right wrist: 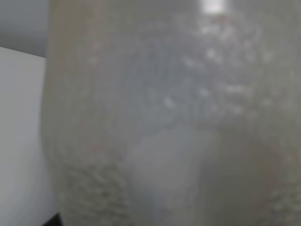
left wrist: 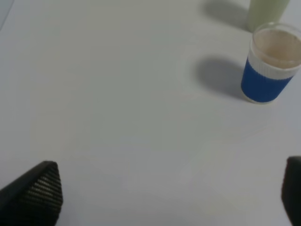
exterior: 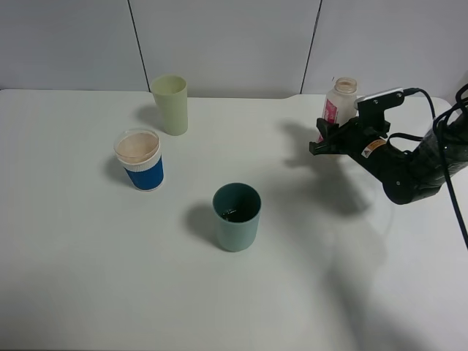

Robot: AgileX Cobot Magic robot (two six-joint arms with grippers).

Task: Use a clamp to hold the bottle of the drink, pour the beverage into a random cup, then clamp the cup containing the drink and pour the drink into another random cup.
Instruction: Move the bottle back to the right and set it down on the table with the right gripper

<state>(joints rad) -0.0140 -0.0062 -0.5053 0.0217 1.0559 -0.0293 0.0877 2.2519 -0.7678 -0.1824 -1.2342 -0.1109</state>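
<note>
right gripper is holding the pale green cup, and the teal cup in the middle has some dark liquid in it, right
Not quite: the right gripper is shut on the bottle, not the pale green cup, which stands free, as the exterior high view shows. The teal cup in the middle does hold some dark liquid.

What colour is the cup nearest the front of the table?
The cup is teal, a dull blue-green, seen best in the exterior high view.
</note>
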